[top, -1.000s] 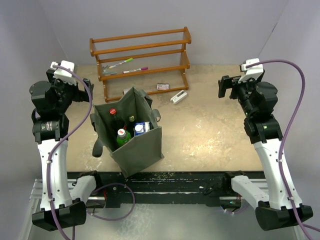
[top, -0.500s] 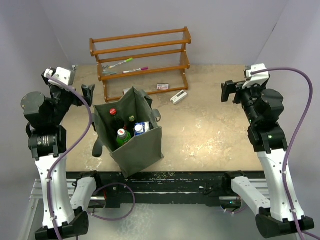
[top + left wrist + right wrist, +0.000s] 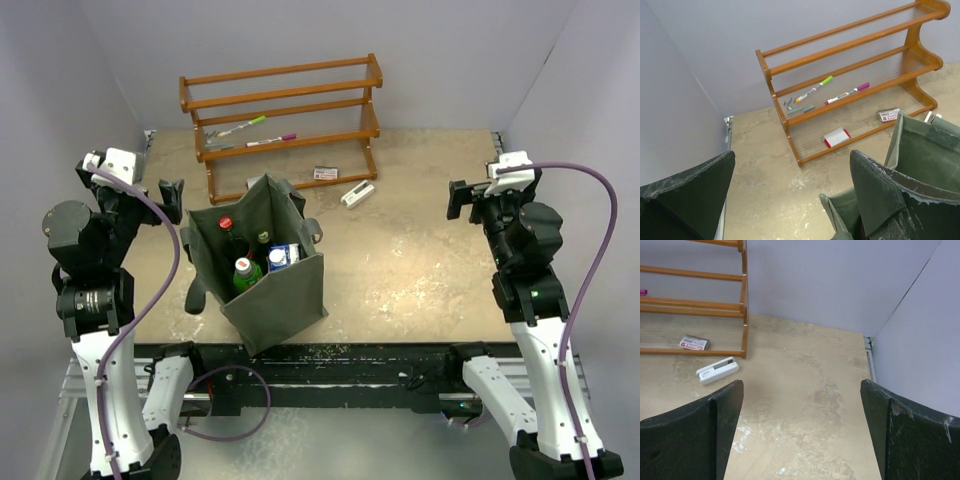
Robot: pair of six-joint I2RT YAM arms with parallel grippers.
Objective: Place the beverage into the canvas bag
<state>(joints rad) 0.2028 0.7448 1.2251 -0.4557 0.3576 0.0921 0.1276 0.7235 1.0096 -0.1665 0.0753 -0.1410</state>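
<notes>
The dark grey-green canvas bag (image 3: 268, 268) stands open near the table's front left. Inside it I see a red-capped dark bottle (image 3: 226, 225), a green bottle with a white cap (image 3: 244, 270), a dark green bottle top (image 3: 263, 238) and a blue and white carton (image 3: 283, 256). The bag's rim shows at the lower right of the left wrist view (image 3: 920, 150). My left gripper (image 3: 160, 192) is open and empty, raised to the left of the bag. My right gripper (image 3: 462, 200) is open and empty, raised over the right side of the table.
A wooden three-shelf rack (image 3: 285, 120) stands at the back with two markers (image 3: 832, 89) and a small white and red card (image 3: 836, 137) on it. A white stapler-like device (image 3: 357, 193) and a small packet (image 3: 325, 173) lie by the rack. Walls enclose the table.
Both arms have drawn back: the left gripper moved up and left, away from the bag, and the right gripper moved right. The bag and its contents have not moved.
</notes>
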